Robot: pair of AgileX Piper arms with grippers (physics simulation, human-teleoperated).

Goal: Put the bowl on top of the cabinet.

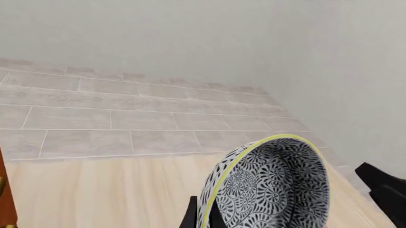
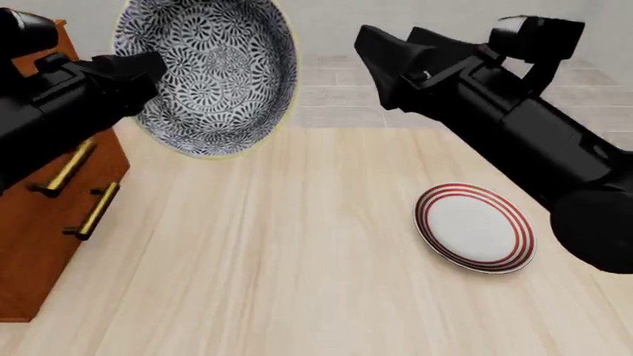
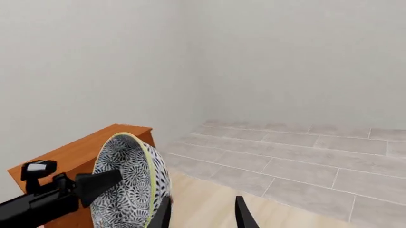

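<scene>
Above the table's left side we hold the bowl aloft, tipped on edge; its dense dark floral pattern and thin yellow-green rim show clearly; our left gripper pinches its rim beside the cabinet; our right gripper hangs raised with fingers slightly parted, above the red-ringed plate.
</scene>
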